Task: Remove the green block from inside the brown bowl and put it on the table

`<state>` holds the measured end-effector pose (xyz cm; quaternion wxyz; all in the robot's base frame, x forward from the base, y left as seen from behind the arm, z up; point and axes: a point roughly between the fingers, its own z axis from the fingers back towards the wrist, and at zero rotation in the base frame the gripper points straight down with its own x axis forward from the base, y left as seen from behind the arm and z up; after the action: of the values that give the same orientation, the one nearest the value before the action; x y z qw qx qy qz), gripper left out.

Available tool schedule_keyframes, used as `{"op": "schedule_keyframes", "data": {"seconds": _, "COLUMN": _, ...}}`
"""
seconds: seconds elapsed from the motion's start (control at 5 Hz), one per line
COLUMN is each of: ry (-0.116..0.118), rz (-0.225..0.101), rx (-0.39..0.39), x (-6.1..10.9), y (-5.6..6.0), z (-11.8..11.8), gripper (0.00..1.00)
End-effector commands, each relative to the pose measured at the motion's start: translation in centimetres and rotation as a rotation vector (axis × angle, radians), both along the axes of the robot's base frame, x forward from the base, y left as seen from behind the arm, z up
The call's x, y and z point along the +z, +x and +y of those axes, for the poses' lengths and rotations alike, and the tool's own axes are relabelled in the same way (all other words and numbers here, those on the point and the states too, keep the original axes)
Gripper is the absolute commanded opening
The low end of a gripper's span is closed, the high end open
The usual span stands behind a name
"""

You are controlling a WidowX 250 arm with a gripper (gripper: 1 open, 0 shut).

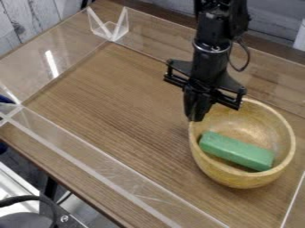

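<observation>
One black robot arm reaches down from the top of the view, its hand [201, 110] pointing straight at the worktop [107, 98]. Fingers drawn together into a narrow point. Fingertips sit at the far-left rim of the round light tan wooden bowl [242, 169]; contact with the rim, or whether it lies between the fingers, cannot be judged from this angle.

Small flat mid-green rectangular block [234, 150] lies inside the bowl, on its floor, long axis running diagonally from upper left to lower right. Block is apart from the hand, untouched.

Bowl rests on the brown wood-grain worktop, toward the right side, close to the right-hand clear acrylic wall [295, 209]. Clear acrylic walls edge the surface on the near and left sides too. Small clear acrylic bracket [110, 24] stands at the far-left corner.
</observation>
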<state>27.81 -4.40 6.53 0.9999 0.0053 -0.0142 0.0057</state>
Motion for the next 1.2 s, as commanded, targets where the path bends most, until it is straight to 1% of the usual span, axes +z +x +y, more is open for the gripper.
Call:
{"op": "schedule_keyframes", "data": {"seconds": 0.0, "ry": 0.005, "rz": -0.014, "rx": -0.032, "x": -0.3, "y": 1.1, "z": -0.2, "gripper": 0.00}}
{"op": "schedule_keyframes", "data": {"seconds": 0.2, "ry": 0.020, "rz": 0.012, "rx": -0.046, "x": -1.6, "y": 1.3, "z": 0.3, "gripper": 0.00}}
{"op": "schedule_keyframes", "data": {"seconds": 0.4, "ry": 0.028, "rz": 0.037, "rx": -0.076, "x": -3.4, "y": 1.2, "z": 0.2, "gripper": 0.00}}
{"op": "schedule_keyframes", "data": {"seconds": 0.6, "ry": 0.022, "rz": 0.041, "rx": -0.115, "x": -4.7, "y": -0.2, "z": -0.8, "gripper": 0.00}}
{"op": "schedule_keyframes", "data": {"seconds": 0.8, "ry": 0.015, "rz": 0.044, "rx": -0.148, "x": -5.6, "y": -1.4, "z": -1.5, "gripper": 0.00}}
{"op": "schedule_keyframes", "data": {"seconds": 1.0, "ry": 0.021, "rz": 0.045, "rx": -0.170, "x": -6.1, "y": -2.9, "z": -1.1, "gripper": 0.00}}
